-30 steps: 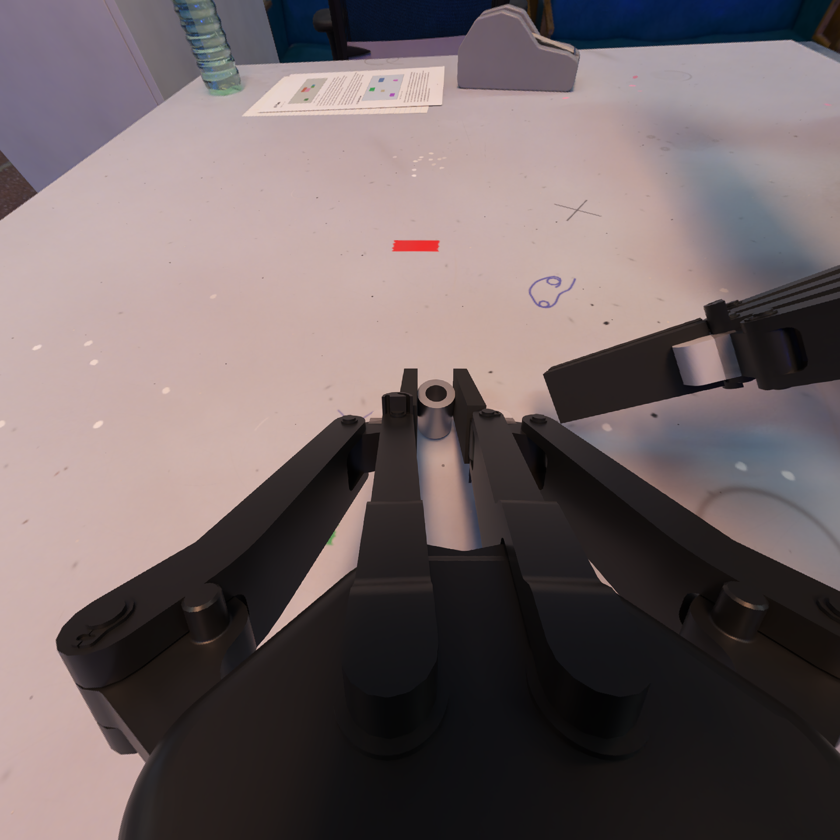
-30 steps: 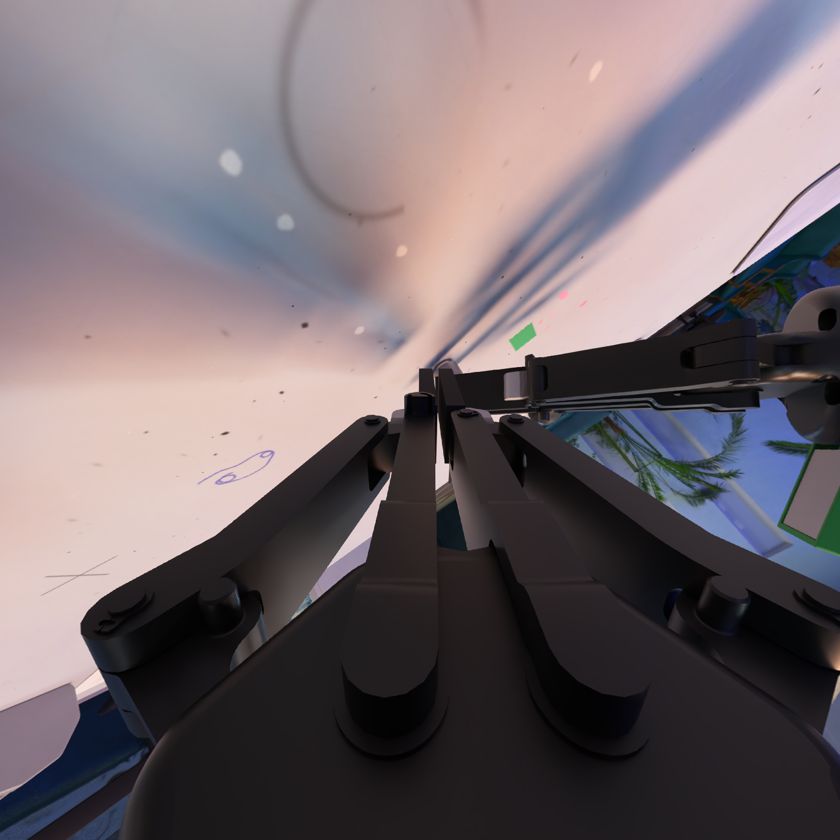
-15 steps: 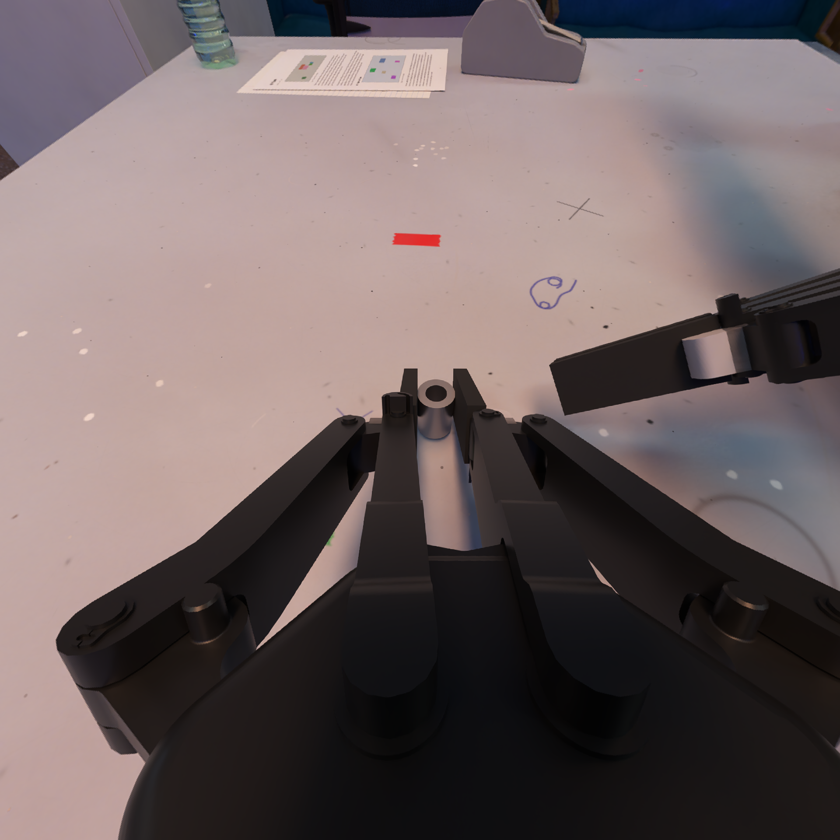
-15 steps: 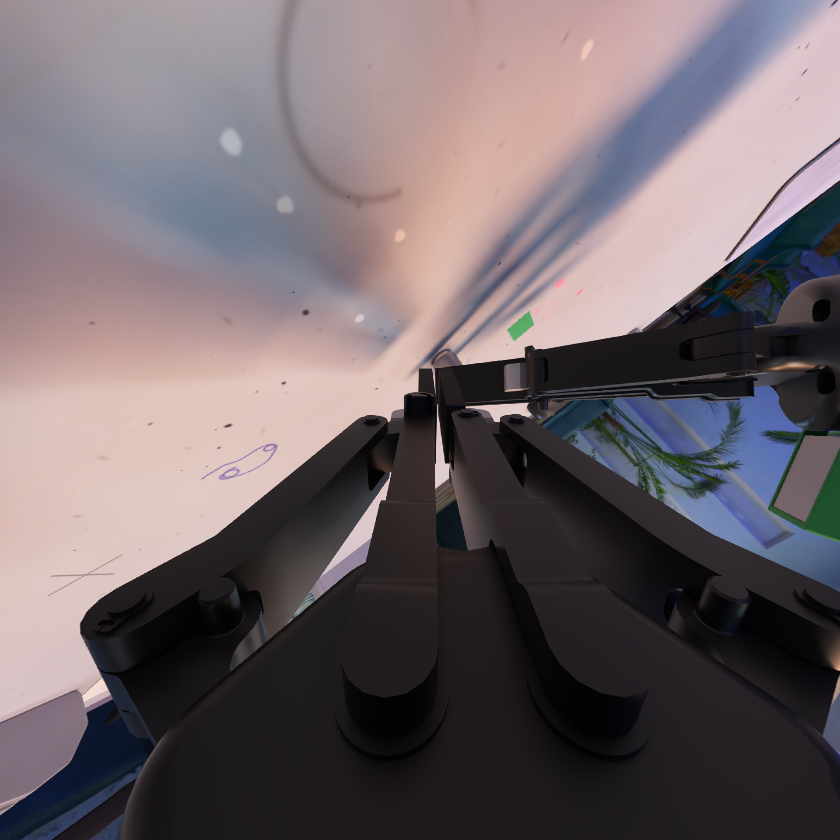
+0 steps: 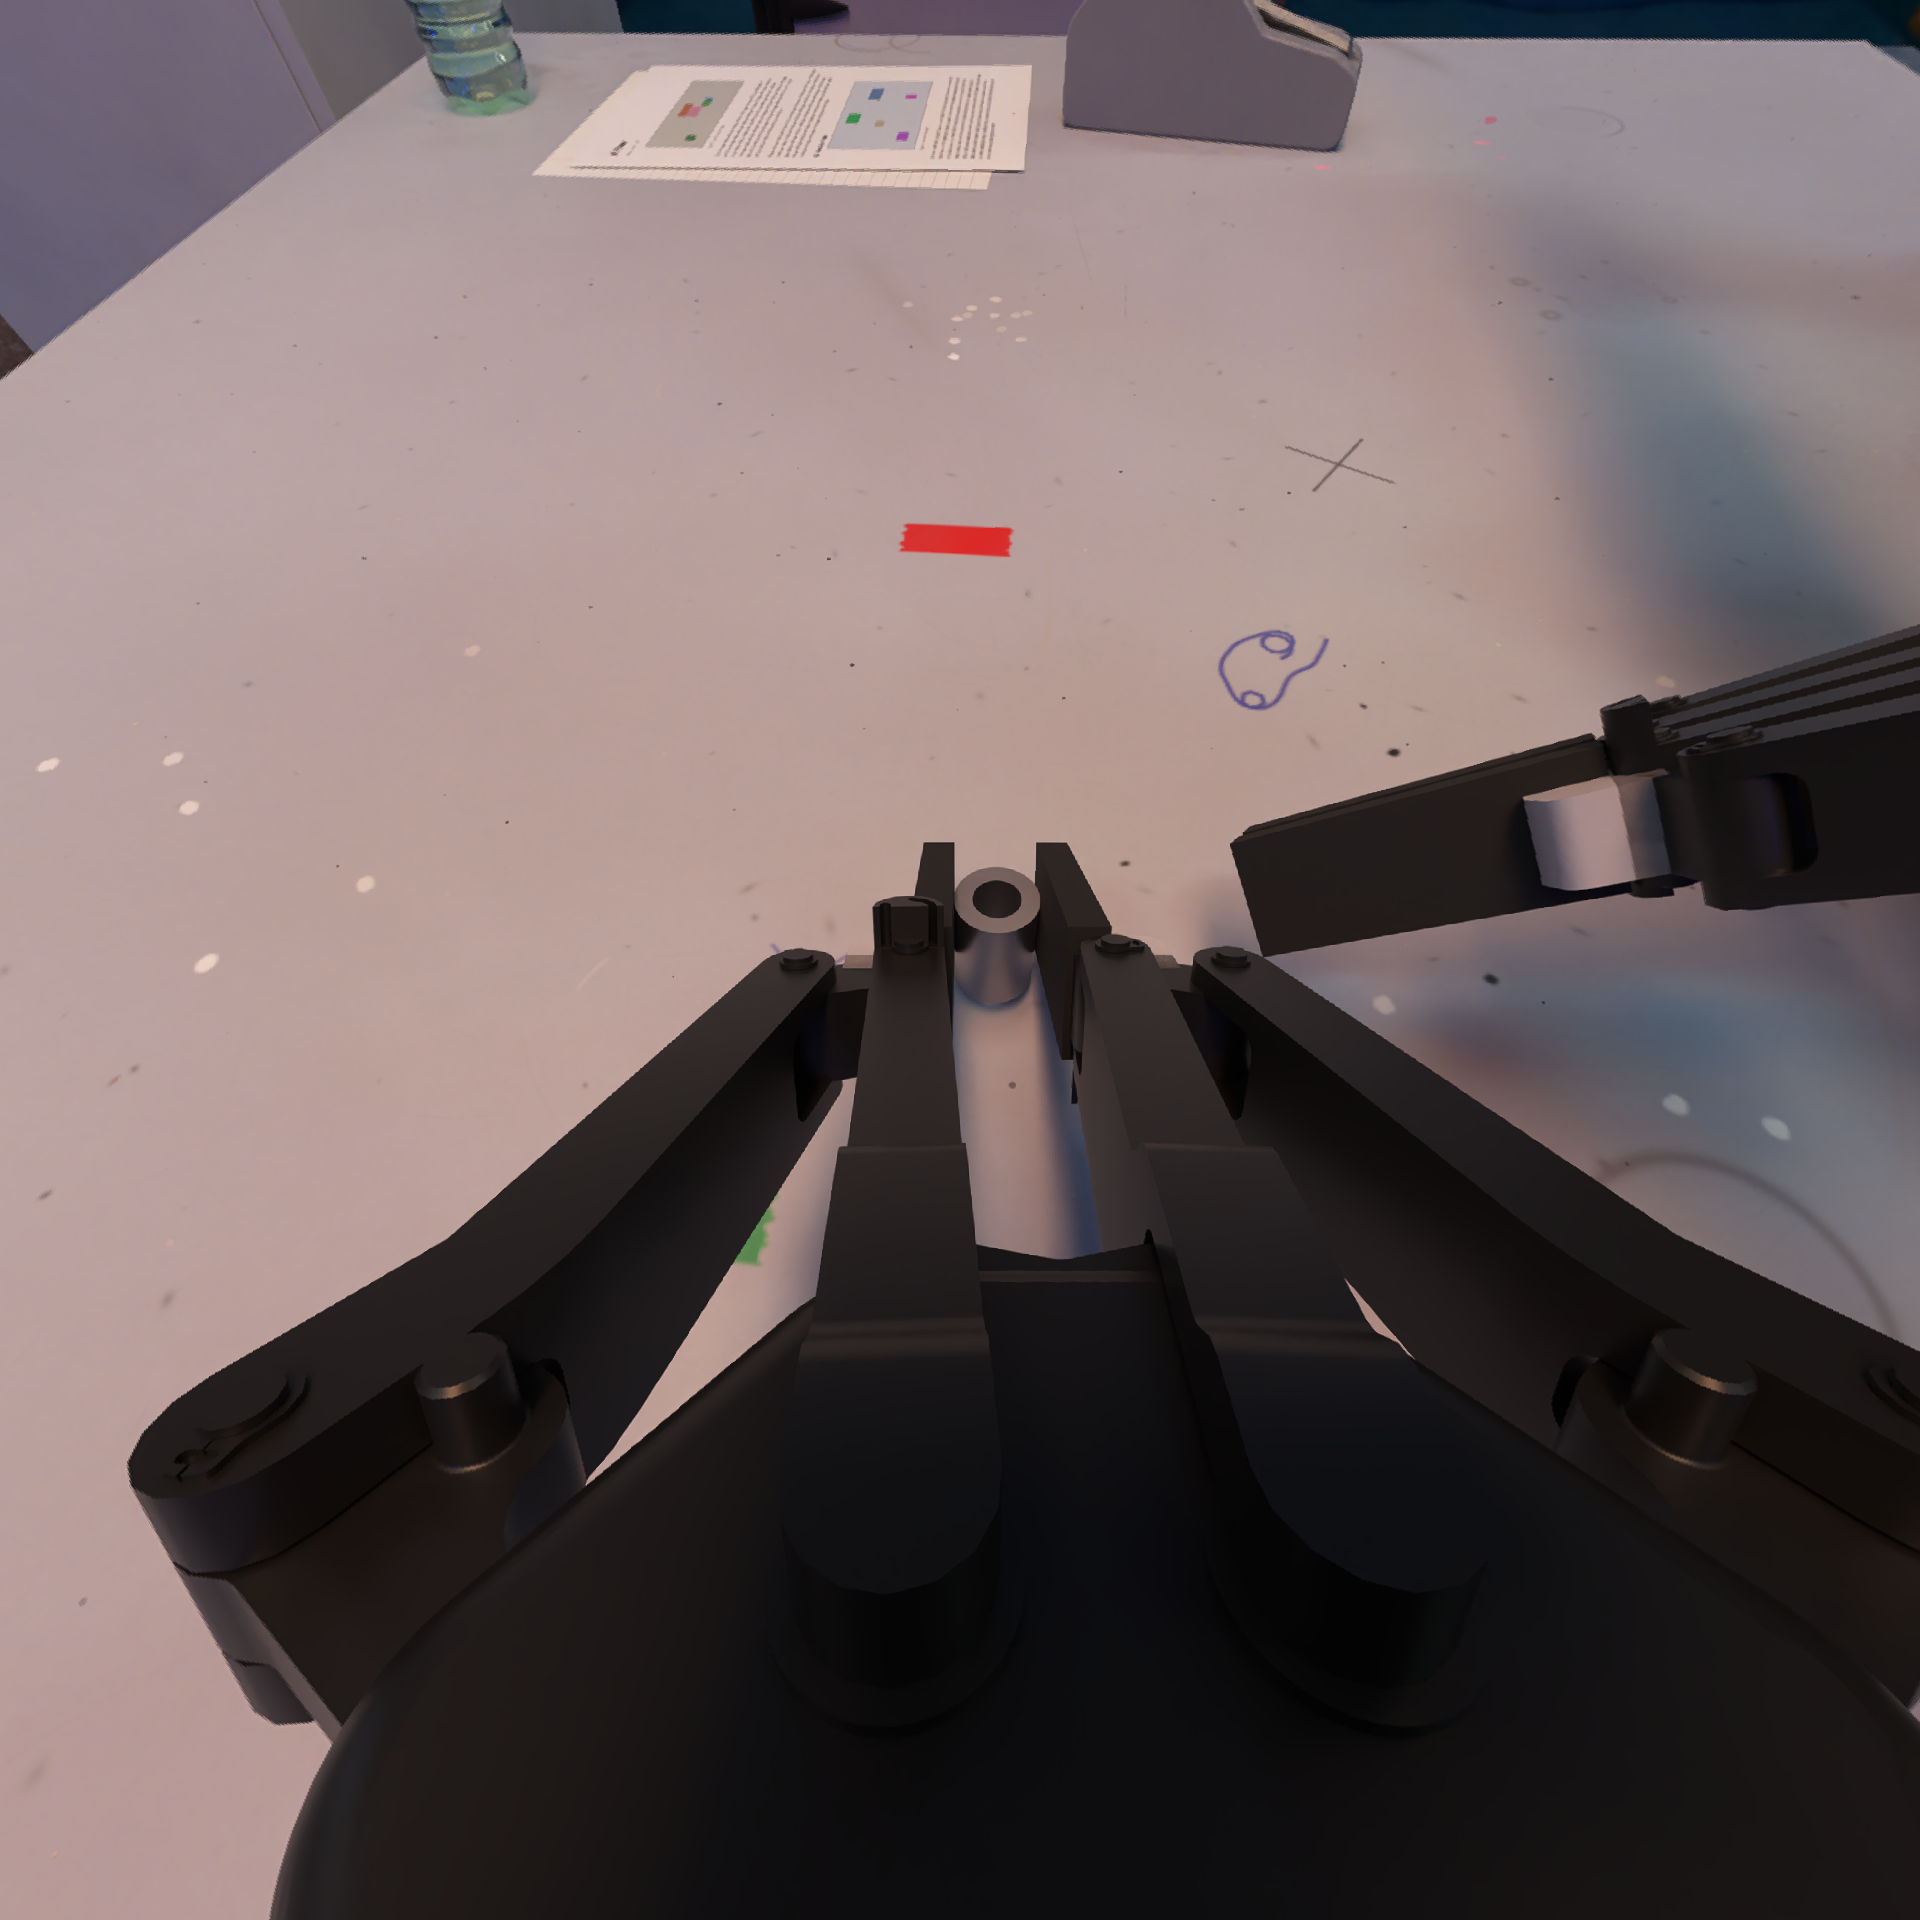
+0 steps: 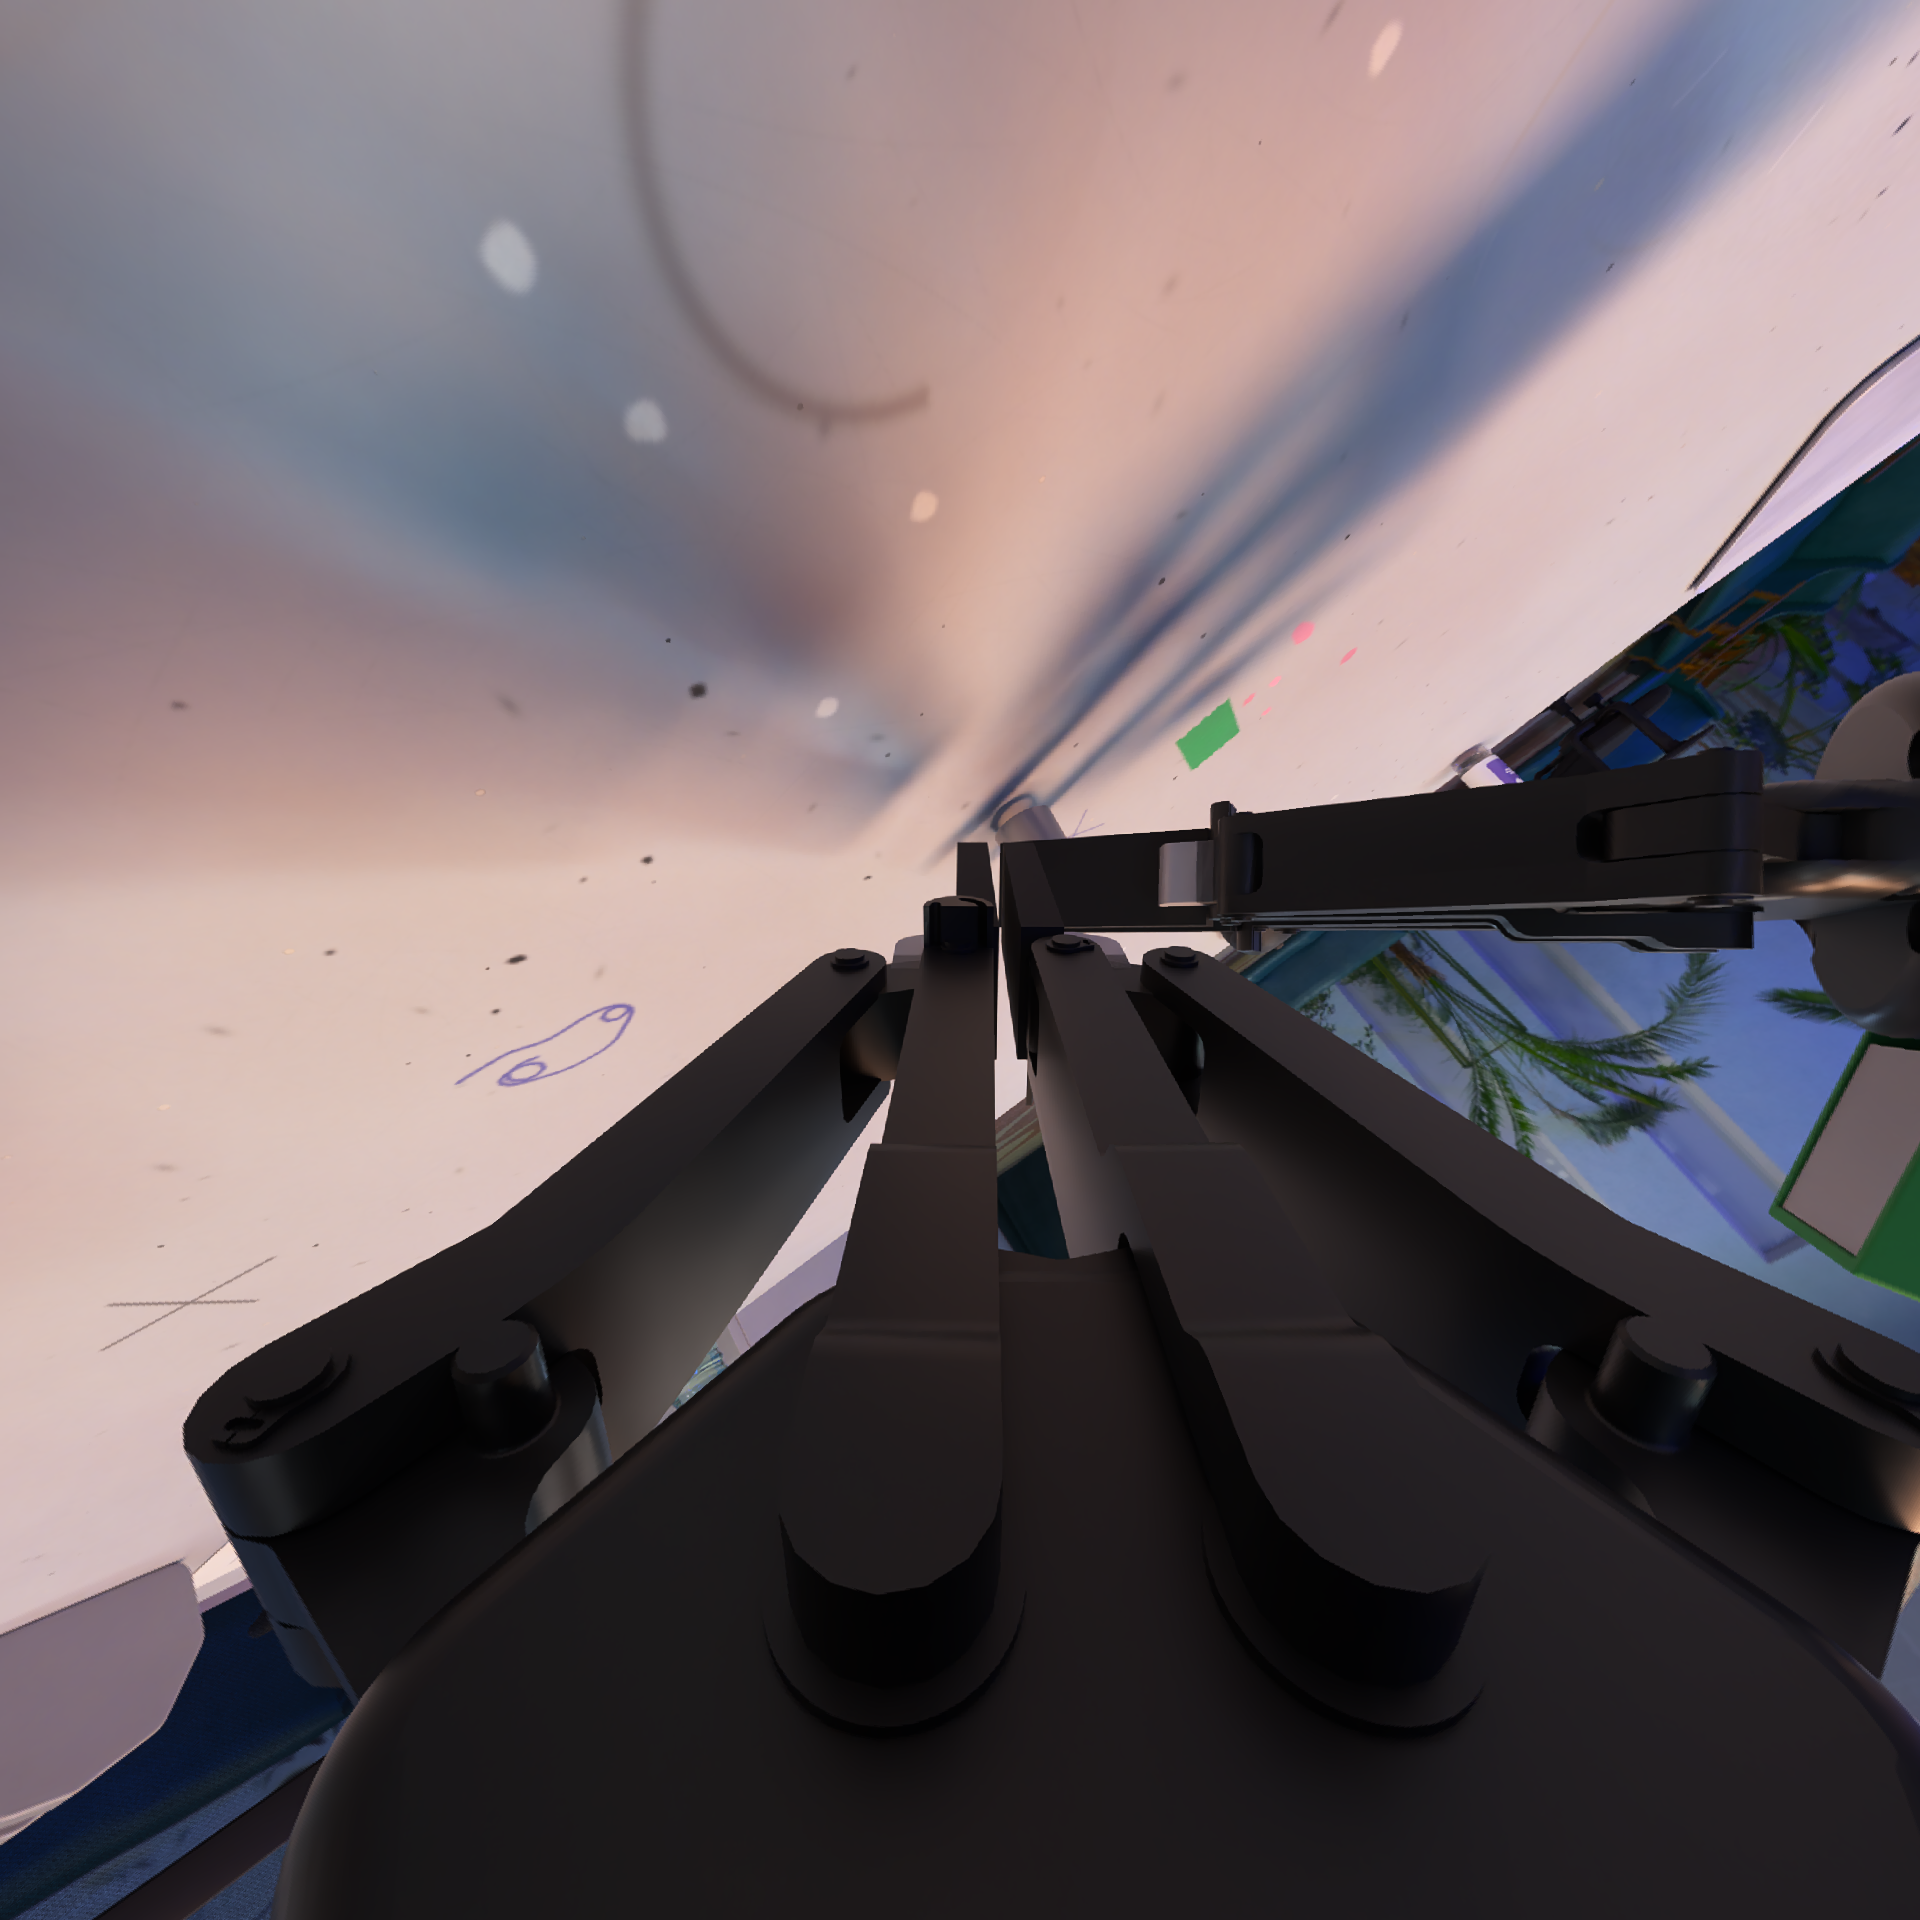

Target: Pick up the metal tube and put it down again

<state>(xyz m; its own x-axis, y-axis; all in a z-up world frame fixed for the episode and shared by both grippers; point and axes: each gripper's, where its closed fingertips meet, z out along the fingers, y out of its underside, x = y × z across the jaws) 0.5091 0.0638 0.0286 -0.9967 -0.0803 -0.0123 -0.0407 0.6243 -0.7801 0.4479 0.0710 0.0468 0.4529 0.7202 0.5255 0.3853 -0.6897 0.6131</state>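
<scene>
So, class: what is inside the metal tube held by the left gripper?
The metal tube stands upright in the left gripper; its open top shows only a dark, empty-looking bore. Deeper down is hidden.

Two low wrist views (facing crosswise) over one table (image 5: 520,468).

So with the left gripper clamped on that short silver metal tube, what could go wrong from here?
1. The left gripper pinches the short silver metal tube only at its fingertips, so the tube might slip or tilt when it is set down.
2. The shut right gripper hangs close beside it; a sideways move could make the two collide.
</scene>
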